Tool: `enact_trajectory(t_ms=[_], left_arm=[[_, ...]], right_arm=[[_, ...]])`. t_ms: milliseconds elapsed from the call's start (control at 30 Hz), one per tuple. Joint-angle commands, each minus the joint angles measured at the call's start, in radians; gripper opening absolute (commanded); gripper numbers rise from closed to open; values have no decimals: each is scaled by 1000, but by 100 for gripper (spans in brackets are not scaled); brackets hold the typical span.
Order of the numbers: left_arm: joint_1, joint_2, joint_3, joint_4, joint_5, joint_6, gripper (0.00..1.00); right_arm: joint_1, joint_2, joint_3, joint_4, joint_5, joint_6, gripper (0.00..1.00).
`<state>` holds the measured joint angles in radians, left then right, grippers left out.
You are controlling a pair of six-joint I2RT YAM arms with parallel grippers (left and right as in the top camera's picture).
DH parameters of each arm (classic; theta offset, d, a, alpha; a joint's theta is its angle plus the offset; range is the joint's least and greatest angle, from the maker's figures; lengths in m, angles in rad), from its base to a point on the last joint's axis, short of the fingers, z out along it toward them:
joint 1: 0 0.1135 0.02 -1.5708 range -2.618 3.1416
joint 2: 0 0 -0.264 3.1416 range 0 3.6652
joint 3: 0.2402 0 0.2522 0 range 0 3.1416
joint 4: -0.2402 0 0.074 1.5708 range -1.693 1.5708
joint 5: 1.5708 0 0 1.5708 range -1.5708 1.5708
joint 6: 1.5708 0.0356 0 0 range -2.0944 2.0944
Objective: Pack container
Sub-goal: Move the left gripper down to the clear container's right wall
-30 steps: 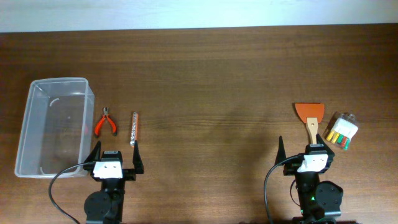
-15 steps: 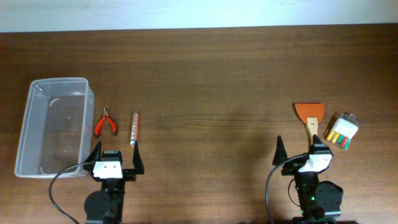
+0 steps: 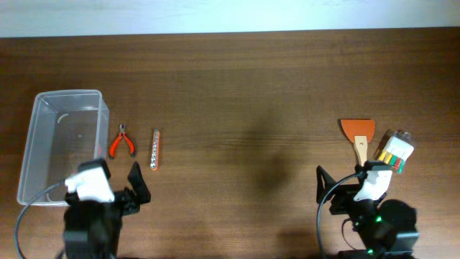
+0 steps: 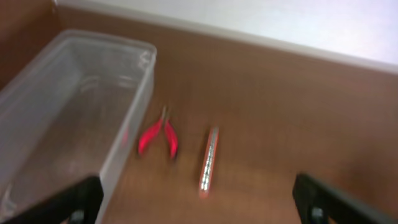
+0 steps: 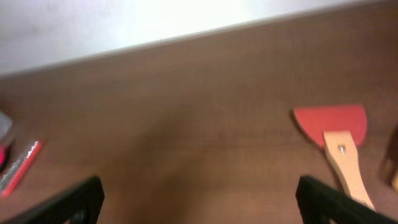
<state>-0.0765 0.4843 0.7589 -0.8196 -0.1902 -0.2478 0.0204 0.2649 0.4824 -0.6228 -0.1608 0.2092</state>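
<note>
The clear plastic container (image 3: 63, 144) stands empty at the left of the table; it also shows in the left wrist view (image 4: 68, 112). Red-handled pliers (image 3: 122, 141) and a slim silver-and-red rod (image 3: 154, 148) lie just right of it, also in the left wrist view as pliers (image 4: 158, 134) and rod (image 4: 209, 160). An orange scraper with a wooden handle (image 3: 358, 137) and a small pack with coloured pieces (image 3: 396, 152) lie at the right. My left gripper (image 4: 199, 199) is open and empty, near the container's front corner. My right gripper (image 5: 199, 199) is open and empty, left of the scraper (image 5: 336, 134).
The dark wooden table runs to a white wall at the back. The stretch between the rod and the scraper holds nothing. Cables trail from both grippers toward the front edge.
Both arms have lifted off their rest pose. The left arm swung left toward the container's front corner; the right arm shifted slightly back toward its base.
</note>
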Motion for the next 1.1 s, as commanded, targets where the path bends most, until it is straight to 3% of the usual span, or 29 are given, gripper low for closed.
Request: enact_trajectory(t_ms=[0,200,433,500,667,867,1067], left_arm=[[5,200,123,-96,4,-51,99],[5,452,228,-180,36,-51,99],[5,628,229,-211,67,-60,99],[11,634,238,-214,48,-143,99],[89,597,326,-343,-29,-440,99],[289,586,447,-518,-57,-463,99],[477,581,452,-493,11,-463,99]], right_arm=[[6,151,161,-121,-16,-8,99],[6,455,412,-334,-12,-106,99],[6,744,583,-417,-12,-114,98],[6,801,600,-434,-13,-147,99],[7,863,612,-448,-20,-188,99],[46,864,612,-447,-20,-211,99],[151,881,612,-444,-17,-221,99]])
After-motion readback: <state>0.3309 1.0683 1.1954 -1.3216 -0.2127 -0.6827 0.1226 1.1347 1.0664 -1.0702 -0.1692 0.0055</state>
